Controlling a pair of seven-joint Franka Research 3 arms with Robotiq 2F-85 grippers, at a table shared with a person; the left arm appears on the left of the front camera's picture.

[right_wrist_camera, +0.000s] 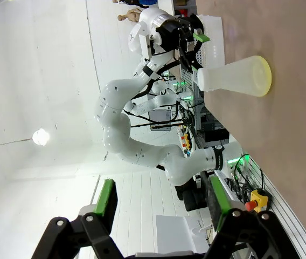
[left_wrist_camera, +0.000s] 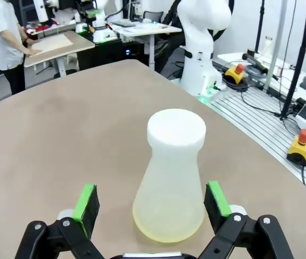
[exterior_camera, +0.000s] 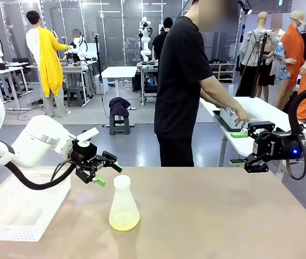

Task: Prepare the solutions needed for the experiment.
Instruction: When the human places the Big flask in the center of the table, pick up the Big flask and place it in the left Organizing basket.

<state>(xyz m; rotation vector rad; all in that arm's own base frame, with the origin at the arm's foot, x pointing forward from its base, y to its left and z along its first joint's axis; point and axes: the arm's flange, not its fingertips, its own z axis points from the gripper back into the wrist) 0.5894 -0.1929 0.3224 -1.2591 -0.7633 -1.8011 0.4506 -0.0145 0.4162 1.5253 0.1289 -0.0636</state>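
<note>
A frosted conical flask (exterior_camera: 124, 202) with a white cap (left_wrist_camera: 176, 129) stands upright on the tan table (exterior_camera: 212, 216). A shallow layer of pale yellow solution (exterior_camera: 124, 220) lies at its bottom, also visible in the left wrist view as the solution (left_wrist_camera: 166, 231). My left gripper (exterior_camera: 109, 174) hangs open just left of the flask's neck, not touching it. In its wrist view the left gripper (left_wrist_camera: 151, 200) has a green pad on each side of the flask's base. My right gripper (exterior_camera: 244, 147) is open and holds nothing, off the table's right edge. In the right wrist view, the right gripper (right_wrist_camera: 161, 198) sits far from the flask (right_wrist_camera: 239, 75).
A white perforated tray (exterior_camera: 18, 210) sits at the table's left front corner under my left arm. A person in black (exterior_camera: 182, 81) stands beyond the far edge, a hand on a rack (exterior_camera: 234, 116) on a white side table at the right.
</note>
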